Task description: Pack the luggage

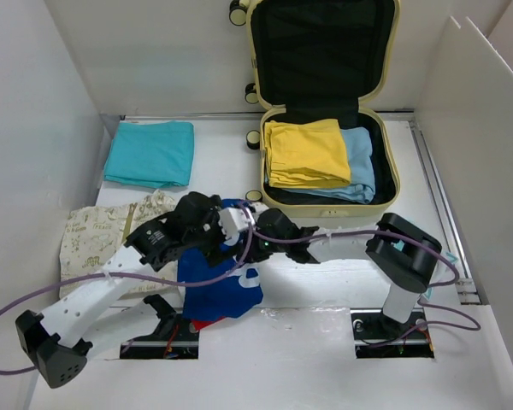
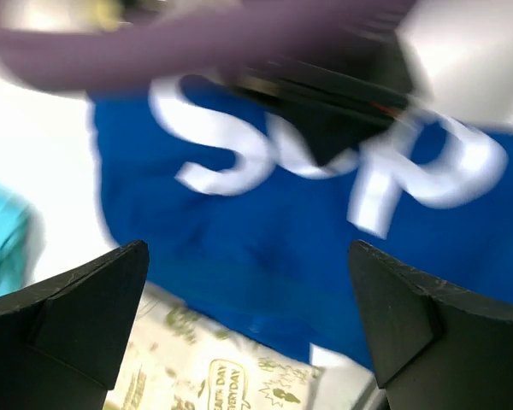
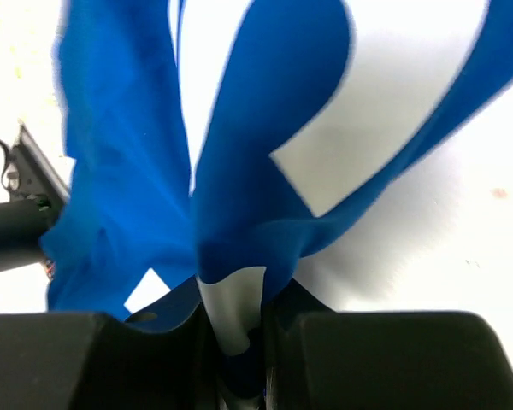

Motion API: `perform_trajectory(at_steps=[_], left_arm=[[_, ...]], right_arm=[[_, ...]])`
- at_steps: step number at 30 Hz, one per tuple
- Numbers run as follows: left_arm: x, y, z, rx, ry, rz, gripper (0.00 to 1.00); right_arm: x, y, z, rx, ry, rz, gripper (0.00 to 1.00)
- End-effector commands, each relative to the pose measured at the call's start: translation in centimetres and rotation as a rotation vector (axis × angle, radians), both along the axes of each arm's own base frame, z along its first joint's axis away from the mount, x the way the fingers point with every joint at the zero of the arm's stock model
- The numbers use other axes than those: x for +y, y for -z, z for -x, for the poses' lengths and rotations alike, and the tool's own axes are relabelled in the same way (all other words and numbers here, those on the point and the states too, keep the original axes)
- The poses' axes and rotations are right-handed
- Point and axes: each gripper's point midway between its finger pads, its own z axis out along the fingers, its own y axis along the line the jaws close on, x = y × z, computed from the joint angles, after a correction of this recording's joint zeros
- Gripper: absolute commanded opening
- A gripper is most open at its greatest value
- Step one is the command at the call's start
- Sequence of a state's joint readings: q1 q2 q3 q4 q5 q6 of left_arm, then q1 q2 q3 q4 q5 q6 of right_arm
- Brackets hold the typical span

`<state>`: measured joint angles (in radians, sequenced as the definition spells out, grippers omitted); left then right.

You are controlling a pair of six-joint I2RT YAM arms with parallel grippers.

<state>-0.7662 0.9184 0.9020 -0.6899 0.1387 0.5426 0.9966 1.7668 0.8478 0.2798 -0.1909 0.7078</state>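
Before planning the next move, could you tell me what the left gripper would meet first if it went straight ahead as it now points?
Most likely the blue shirt, lying straight ahead of the open left gripper, though blur leaves the depth unclear.

I read big white letters, S and P, on the blue shirt (image 2: 265,256); the cream cloth (image 2: 207,369) shows a blurred "DAY EVERYDAY".

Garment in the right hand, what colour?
The garment is blue with white lettering, clearest in left wrist view.
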Motion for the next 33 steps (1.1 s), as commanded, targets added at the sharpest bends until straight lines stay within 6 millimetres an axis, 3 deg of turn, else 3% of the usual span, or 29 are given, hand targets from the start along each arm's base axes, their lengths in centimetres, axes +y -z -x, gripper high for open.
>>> perform_trajectory(at_steps=[1, 5, 11, 12, 14, 18, 19, 20, 21, 25, 27, 29, 31, 33], left_arm=[[2.0, -3.0, -4.7, -0.14, -0.342, 0.12, 1.0], [4.2, -4.5, -6.8, -0.168, -0.543, 0.188, 1.0], [6.4, -6.9, -9.1, -0.219, -0.695, 0.279, 1.0], [6.9, -7.1, -9.5, -0.228, -0.717, 0.284, 1.0], [7.6, -7.1, -9.7, -0.232, -0.74, 0.281, 1.0], [8.7, -7.2, -10.3, -0.254, -0.785, 0.284, 1.0], [9.1, -6.9, -10.6, -0.255, -0.793, 0.267, 1.0], [9.3, -7.2, -10.8, -0.269, -0.796, 0.269, 1.0], [9.3, -7.2, -10.8, -0.269, -0.796, 0.269, 1.0], [9.3, -6.7, -11.5, -0.272, -0.792, 0.241, 1.0], [9.5, -6.4, -11.7, -0.274, -0.792, 0.221, 1.0], [9.6, -6.4, -12.0, -0.283, -0.792, 0.208, 1.0], [9.6, -6.1, -12.1, -0.282, -0.779, 0.185, 1.0], [9.7, -6.0, -12.5, -0.291, -0.78, 0.173, 1.0]], right_arm=[[1.5, -5.0, -0.7, -0.155, -0.092, 0.0, 0.0], [2.0, -8.9, -2.9, -0.208, -0.103, -0.031, 0.0], [2.9, -10.4, -5.9, -0.269, -0.186, 0.033, 0.0], [1.9, -10.0, -7.0, -0.255, -0.176, 0.075, 0.0], [2.7, -11.6, -8.6, -0.287, -0.212, 0.067, 0.0], [2.3, -13.9, -12.5, -0.305, -0.224, 0.075, 0.0], [1.9, -15.9, -14.2, -0.327, -0.204, 0.063, 0.0], [1.3, -15.8, -15.6, -0.319, -0.202, 0.059, 0.0], [1.7, -16.4, -15.7, -0.321, -0.214, 0.043, 0.0], [-1.1, -19.5, -20.4, -0.364, -0.163, 0.003, 0.0], [-4.0, -21.2, -23.0, -0.383, -0.113, -0.008, 0.0], [-6.0, -21.2, -24.2, -0.374, -0.097, -0.014, 0.0], [-9.5, -22.2, -25.5, -0.388, -0.041, -0.004, 0.0], [-12.9, -21.1, -26.8, -0.381, 0.01, 0.014, 0.0]])
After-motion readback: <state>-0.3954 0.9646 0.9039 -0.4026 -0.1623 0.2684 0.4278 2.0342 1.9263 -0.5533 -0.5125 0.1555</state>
